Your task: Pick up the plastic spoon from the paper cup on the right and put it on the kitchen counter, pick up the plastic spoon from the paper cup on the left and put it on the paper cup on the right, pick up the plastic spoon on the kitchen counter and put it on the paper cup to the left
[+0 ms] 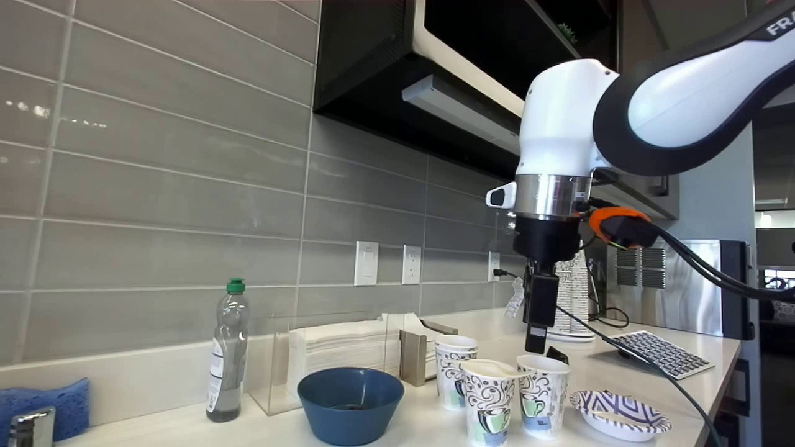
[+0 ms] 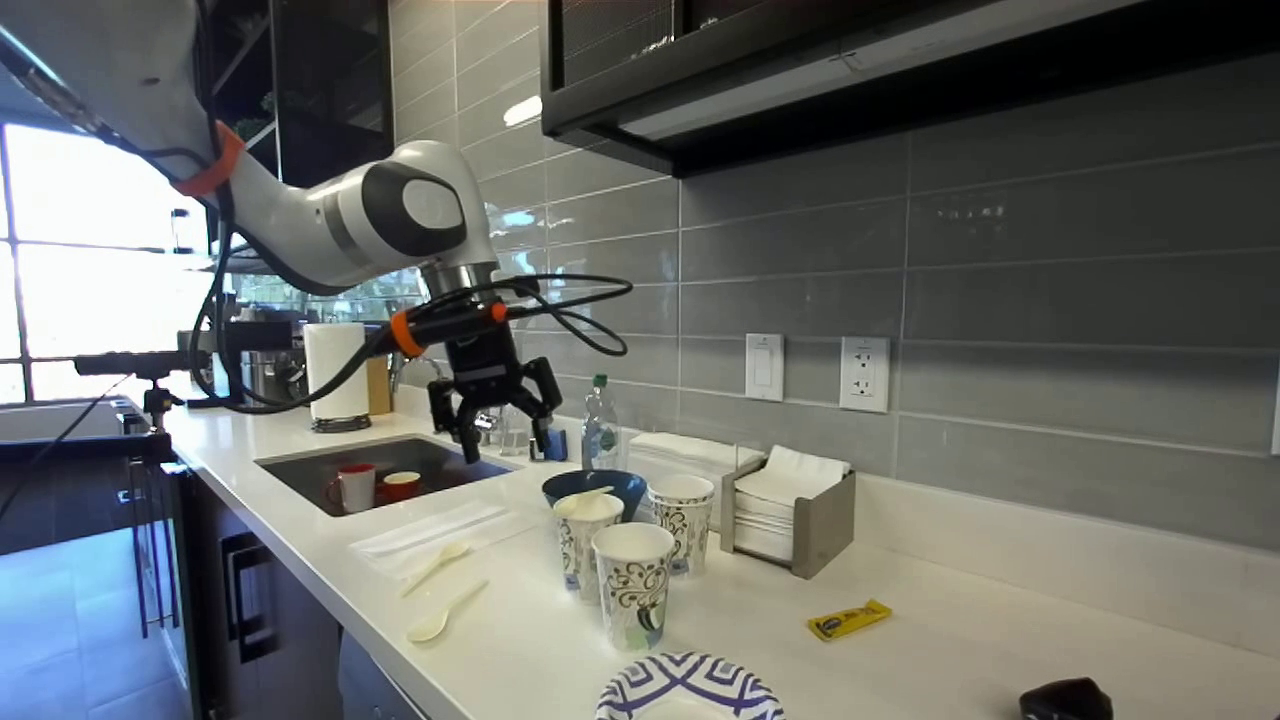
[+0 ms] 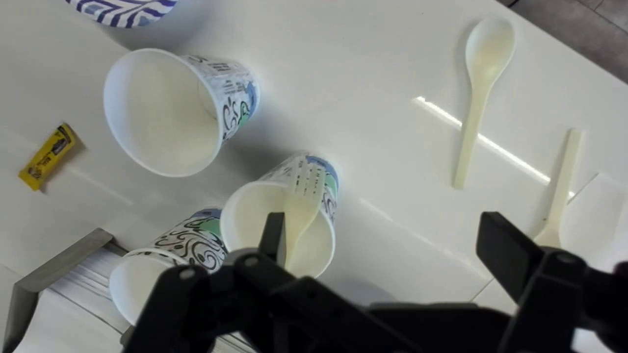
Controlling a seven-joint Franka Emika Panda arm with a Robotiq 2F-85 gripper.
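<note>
My gripper (image 2: 506, 448) is open and empty, above the pale kitchen counter (image 2: 930, 650). In the wrist view the gripper (image 3: 387, 240) has one finger overlapping a paper cup (image 3: 252, 211). A pale plastic utensil (image 3: 305, 201) with fork-like tines lies across that cup's rim; it shows in both exterior views (image 1: 490, 369) (image 2: 588, 502). A second paper cup (image 3: 164, 113) looks empty; it stands beside the first in both exterior views (image 1: 545, 397) (image 2: 635, 590). Two plastic spoons (image 3: 483, 73) (image 3: 562, 181) lie on the counter; they show in an exterior view (image 2: 432, 572) (image 2: 440, 622).
Stacked paper cups (image 2: 685, 515) stand near a blue bowl (image 1: 349, 403) and a napkin holder (image 2: 825, 525). A patterned paper plate (image 1: 621, 413), a yellow packet (image 2: 848, 621) and a soap bottle (image 1: 228, 354) are on the counter. A sink (image 2: 300, 480) holds mugs. Cabinets hang above.
</note>
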